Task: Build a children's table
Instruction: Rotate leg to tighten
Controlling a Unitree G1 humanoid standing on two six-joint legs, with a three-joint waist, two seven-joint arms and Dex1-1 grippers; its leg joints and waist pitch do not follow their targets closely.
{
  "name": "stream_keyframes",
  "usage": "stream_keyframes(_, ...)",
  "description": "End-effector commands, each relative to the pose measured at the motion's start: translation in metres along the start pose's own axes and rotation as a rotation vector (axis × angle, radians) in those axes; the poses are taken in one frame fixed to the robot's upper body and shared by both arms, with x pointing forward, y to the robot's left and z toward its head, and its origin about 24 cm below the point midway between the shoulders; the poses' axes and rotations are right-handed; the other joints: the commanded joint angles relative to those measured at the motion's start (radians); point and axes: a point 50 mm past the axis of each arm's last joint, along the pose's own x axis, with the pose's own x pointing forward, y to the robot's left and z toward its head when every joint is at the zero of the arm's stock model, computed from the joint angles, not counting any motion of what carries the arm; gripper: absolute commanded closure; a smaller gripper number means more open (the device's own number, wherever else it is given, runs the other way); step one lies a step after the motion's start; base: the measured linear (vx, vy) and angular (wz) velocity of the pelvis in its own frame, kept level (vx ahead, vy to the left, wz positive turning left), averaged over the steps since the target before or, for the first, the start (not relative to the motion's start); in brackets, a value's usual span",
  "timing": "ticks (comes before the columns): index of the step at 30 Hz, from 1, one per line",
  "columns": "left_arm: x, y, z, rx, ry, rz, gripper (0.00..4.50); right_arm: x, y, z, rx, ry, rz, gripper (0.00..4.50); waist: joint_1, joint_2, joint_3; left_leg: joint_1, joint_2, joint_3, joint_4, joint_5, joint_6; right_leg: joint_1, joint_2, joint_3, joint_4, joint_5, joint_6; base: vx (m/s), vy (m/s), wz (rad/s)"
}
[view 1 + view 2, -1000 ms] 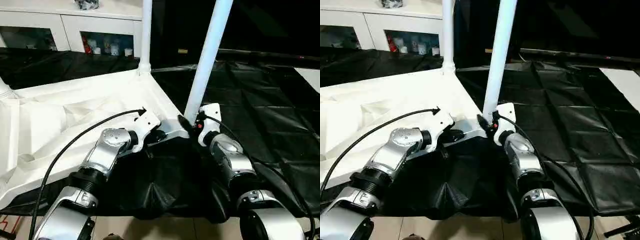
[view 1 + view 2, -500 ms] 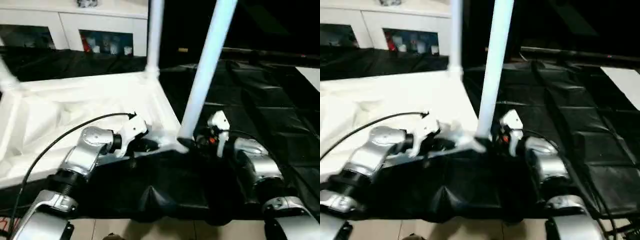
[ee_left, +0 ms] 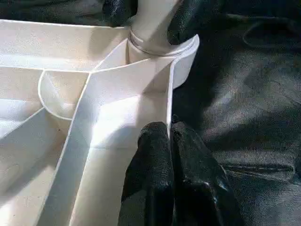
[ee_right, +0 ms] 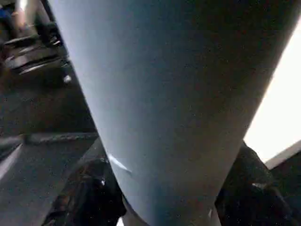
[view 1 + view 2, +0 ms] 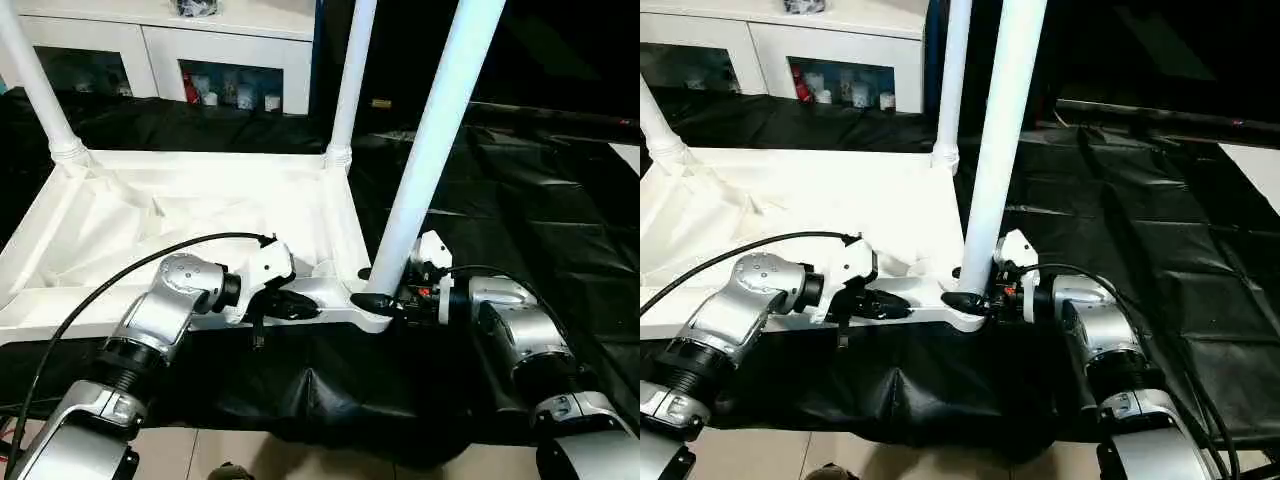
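Note:
The children's table lies upside down: its white top [image 5: 200, 210] shows a ribbed underside, resting on a black sheet. Three white legs stand in corner sockets: far left [image 5: 40, 90], far right [image 5: 352, 80] and near right [image 5: 435, 160]. My left gripper [image 5: 292, 305] is shut on the top's near rim; in the left wrist view [image 3: 168, 139] the thin rim wall runs between both fingers. My right gripper [image 5: 388, 298] reaches in from the right. Its fingers [image 4: 89, 193] press both sides of the near right leg [image 4: 155, 94] just above the socket [image 3: 155, 42].
A white cabinet with glass doors [image 5: 230, 60] stands behind the table. The black sheet [image 5: 530, 200] spreads to the right and drapes over the near edge down to the pale floor [image 5: 300, 462].
The table has turned, bringing more of the top and the far left leg into view. My right wrist has turned to lie level at the near leg's base. The left gripper stays on the rim.

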Motion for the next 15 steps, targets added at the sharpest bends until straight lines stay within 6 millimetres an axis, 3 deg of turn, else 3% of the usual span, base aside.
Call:
stream_keyframes(1,0.006,0.014,0.019,0.019,-0.064,0.169,4.5,0.023,0.015,-0.017,0.088,0.015,0.019,2.42,-0.005,0.004,-0.057,0.015,0.01,0.007,-0.065,-0.282,0.008,0.039,-0.053,0.04,-0.078,-0.26,-0.196,0.0,0.0,0.0)
stream_keyframes(7,0.015,0.021,0.026,0.003,-0.079,0.278,4.5,0.036,0.007,-0.021,0.155,-0.025,-0.225,2.49,-0.013,0.007,-0.056,0.019,0.007,0.001,-0.068,-0.33,-0.017,0.034,-0.054,0.038,-0.091,-0.369,-0.155,0.0,0.0,0.0)
stream_keyframes(14,0.031,0.027,0.04,-0.032,-0.115,0.411,4.5,0.064,0.006,-0.019,0.271,-0.106,-0.496,2.51,-0.027,0.012,-0.061,0.014,0.006,0.001,-0.067,-0.308,-0.021,0.036,-0.05,0.038,-0.085,-0.297,-0.166,0.0,0.0,0.0)
stream_keyframes(15,0.031,0.027,0.04,-0.027,-0.117,0.408,4.5,0.065,0.007,-0.018,0.272,-0.118,-0.487,1.95,-0.026,0.017,-0.06,0.014,0.005,0.001,-0.067,-0.313,-0.017,0.036,-0.05,0.039,-0.085,-0.289,-0.17,0.0,0.0,0.0)
